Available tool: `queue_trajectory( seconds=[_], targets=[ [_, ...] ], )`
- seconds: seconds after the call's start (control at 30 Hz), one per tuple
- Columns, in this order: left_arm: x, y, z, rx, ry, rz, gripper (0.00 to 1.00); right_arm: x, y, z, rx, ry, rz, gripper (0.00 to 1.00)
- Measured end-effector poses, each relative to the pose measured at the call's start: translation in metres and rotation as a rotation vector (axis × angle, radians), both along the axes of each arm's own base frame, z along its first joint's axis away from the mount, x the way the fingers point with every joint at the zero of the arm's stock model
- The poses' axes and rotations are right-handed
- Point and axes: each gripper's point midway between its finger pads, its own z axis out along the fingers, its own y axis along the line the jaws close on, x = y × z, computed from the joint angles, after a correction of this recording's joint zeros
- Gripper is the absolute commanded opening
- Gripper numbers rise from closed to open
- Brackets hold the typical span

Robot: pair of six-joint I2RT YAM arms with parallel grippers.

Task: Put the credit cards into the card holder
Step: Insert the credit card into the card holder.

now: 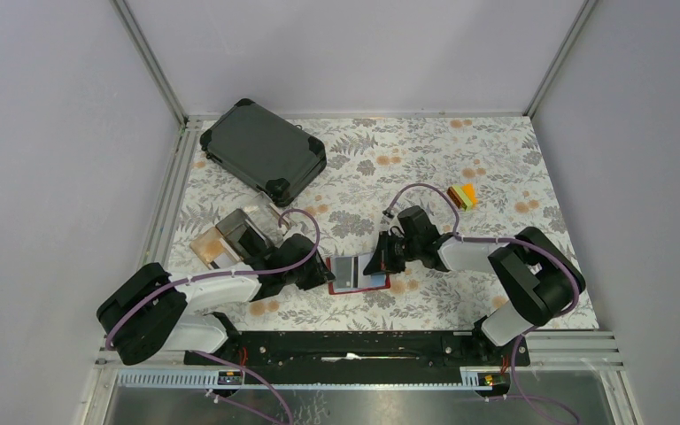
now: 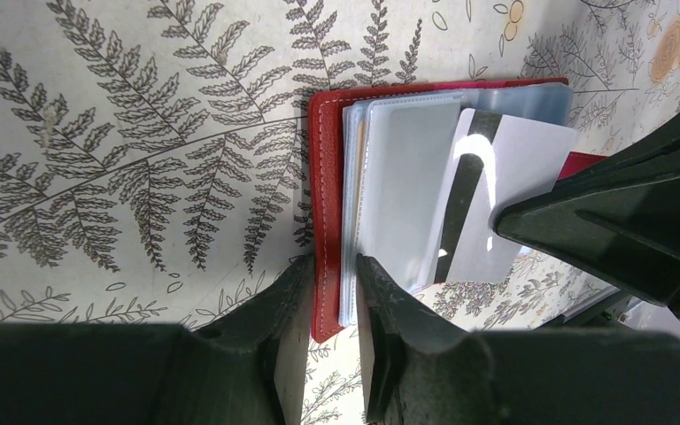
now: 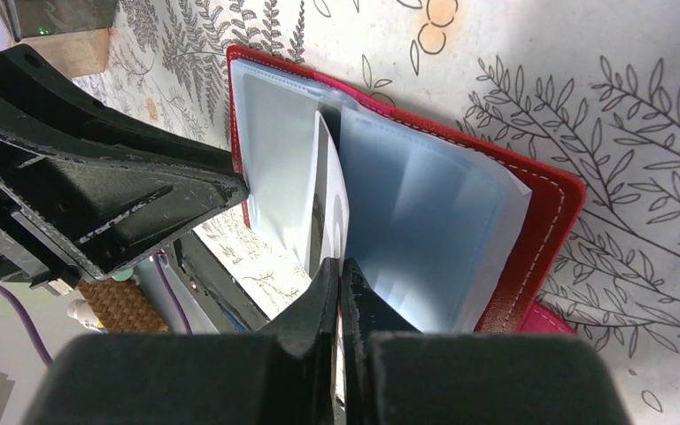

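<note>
The red card holder (image 1: 359, 276) lies open on the patterned table between my two grippers, its clear inner sleeves (image 2: 407, 177) showing. My left gripper (image 2: 335, 266) is part open at the holder's left edge (image 2: 326, 177), one finger on the red cover and the other on the sleeves. My right gripper (image 3: 340, 270) is shut on a pale grey credit card (image 3: 329, 195) with a dark stripe (image 2: 460, 204). The card stands tilted among the sleeves at the holder's fold (image 3: 531, 230). Other credit cards are out of view.
A large dark hard-shell case (image 1: 266, 150) lies at the back left. A clear box with a wooden base (image 1: 235, 237) stands just behind the left arm. Small yellow, orange and green blocks (image 1: 463, 197) lie at the back right. The grippers (image 1: 323, 274) (image 1: 379, 264) are close together.
</note>
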Motion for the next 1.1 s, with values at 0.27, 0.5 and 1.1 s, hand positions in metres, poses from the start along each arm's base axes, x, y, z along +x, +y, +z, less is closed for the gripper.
queue_trajectory(
  seconds=[0.27,0.5,1.1],
  targets=[
    [0.0,-0.001,0.001,-0.003,-0.003,-0.002,0.31,-0.002,-0.001,0.0,0.001,0.007,-0.005,0.0],
    [0.0,-0.004,0.003,-0.015,-0.011,-0.02,0.35,-0.001,0.004,-0.006,-0.002,0.024,0.004,0.0],
    [0.0,-0.005,0.003,-0.017,-0.019,-0.037,0.35,-0.002,0.023,-0.005,-0.055,0.014,0.04,0.34]
  ],
)
